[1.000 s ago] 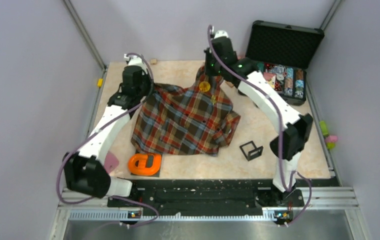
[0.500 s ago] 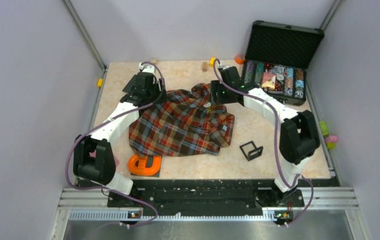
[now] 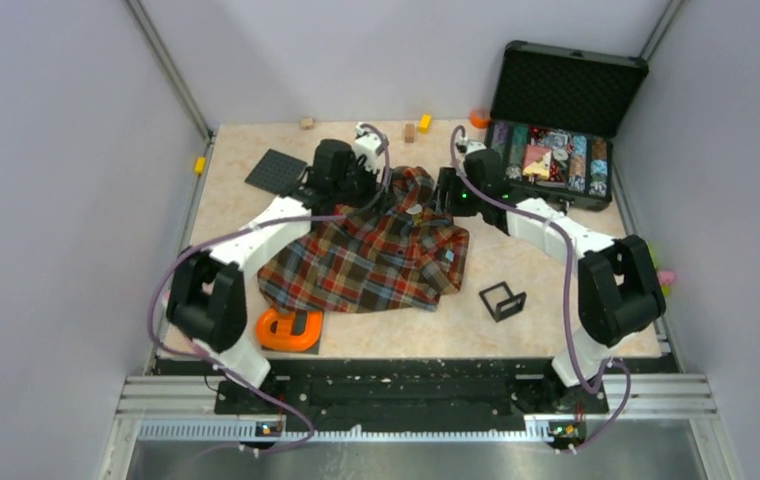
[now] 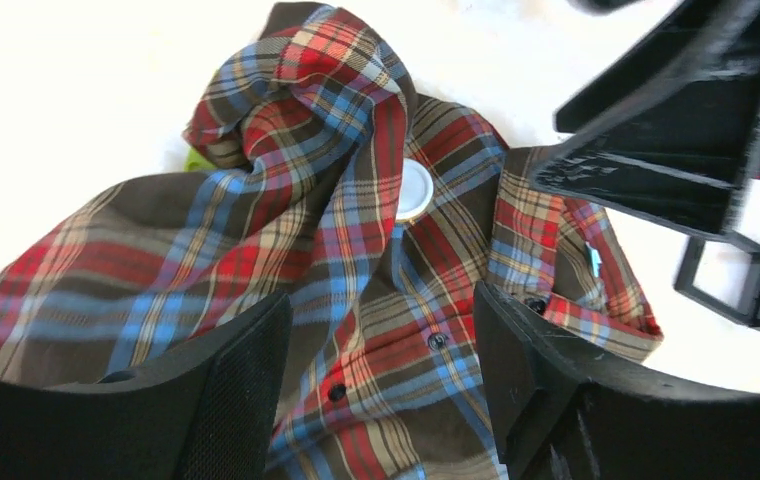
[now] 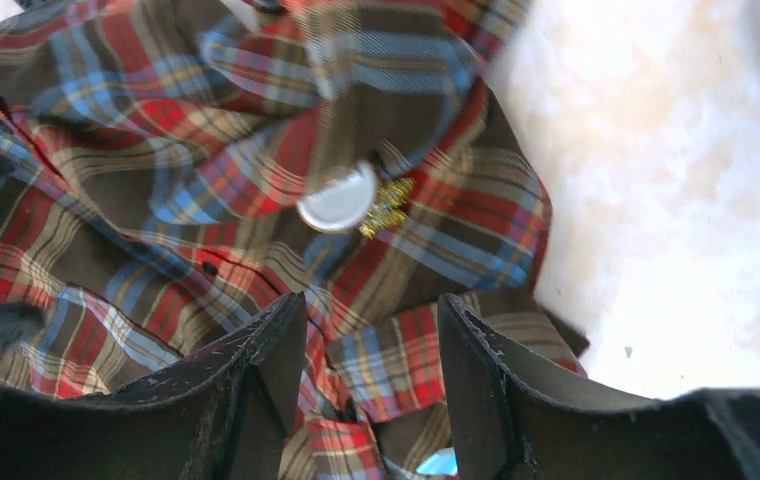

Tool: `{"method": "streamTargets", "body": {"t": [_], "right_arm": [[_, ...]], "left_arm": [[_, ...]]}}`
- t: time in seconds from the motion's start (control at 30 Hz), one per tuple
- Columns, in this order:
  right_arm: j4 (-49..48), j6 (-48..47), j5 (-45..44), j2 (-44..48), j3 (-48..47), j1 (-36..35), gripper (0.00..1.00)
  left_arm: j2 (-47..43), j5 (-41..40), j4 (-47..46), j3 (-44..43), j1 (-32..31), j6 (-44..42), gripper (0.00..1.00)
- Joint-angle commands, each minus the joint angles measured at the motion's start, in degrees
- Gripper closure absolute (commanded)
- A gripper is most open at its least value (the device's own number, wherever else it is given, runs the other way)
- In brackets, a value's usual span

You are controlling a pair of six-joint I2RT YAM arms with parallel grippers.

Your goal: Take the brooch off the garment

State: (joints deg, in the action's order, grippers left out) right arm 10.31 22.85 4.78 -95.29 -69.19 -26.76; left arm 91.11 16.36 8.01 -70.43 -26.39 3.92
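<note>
Hovering over the bunched far end of the garment point(image 3: 376, 255), the left gripper point(image 4: 378, 300) and right gripper point(image 5: 371, 305) are both held with jaws spread and nothing caught between them. The brooch point(image 4: 414, 190) is seen on the cloth beside the button placket, one edge tucked under a raised fold. In the right wrist view a gold glittery bit point(image 5: 386, 208) is seen touching its side. The brooch is framed just ahead of each open pair of fingers, so the pose is judged to be a line-up before any grasp. The arms are brought in from opposite sides, likely so the cloth can be pinned by one gripper while the brooch is pulled by the other. The fold is judged a risk, as plaid could be pinched along with the disc. The task is judged not yet done. The wire cube point(image 3: 502, 300) is left well apart.
</note>
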Motion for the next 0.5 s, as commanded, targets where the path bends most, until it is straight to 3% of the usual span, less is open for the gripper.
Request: {"method": "streamTargets", "body": {"t": [0.0, 0.17, 0.37, 0.47], "right_arm": [[-9.12, 8.16, 4.56, 5.97, 5.50, 3.00, 0.47], [-12.91, 14.04, 1.77, 6.48, 9.72, 3.03, 0.52], [-17.37, 21.99, 5.22, 1.69, 9.04, 3.08, 0.54], [-17.82, 23.98, 6.47, -1.21, 7.53, 3.11, 0.57]], "left_arm": [[9.21, 5.28, 2.81, -7.57, -0.48, -4.73, 0.30], [15.72, 5.00, 1.08, -10.94, -0.53, -1.40, 0.35], [18.60, 8.85, -1.57, -10.88, -0.29, -0.74, 0.40], [18.26, 9.70, -2.87, -9.60, 0.14, -0.59, 0.49]]}}
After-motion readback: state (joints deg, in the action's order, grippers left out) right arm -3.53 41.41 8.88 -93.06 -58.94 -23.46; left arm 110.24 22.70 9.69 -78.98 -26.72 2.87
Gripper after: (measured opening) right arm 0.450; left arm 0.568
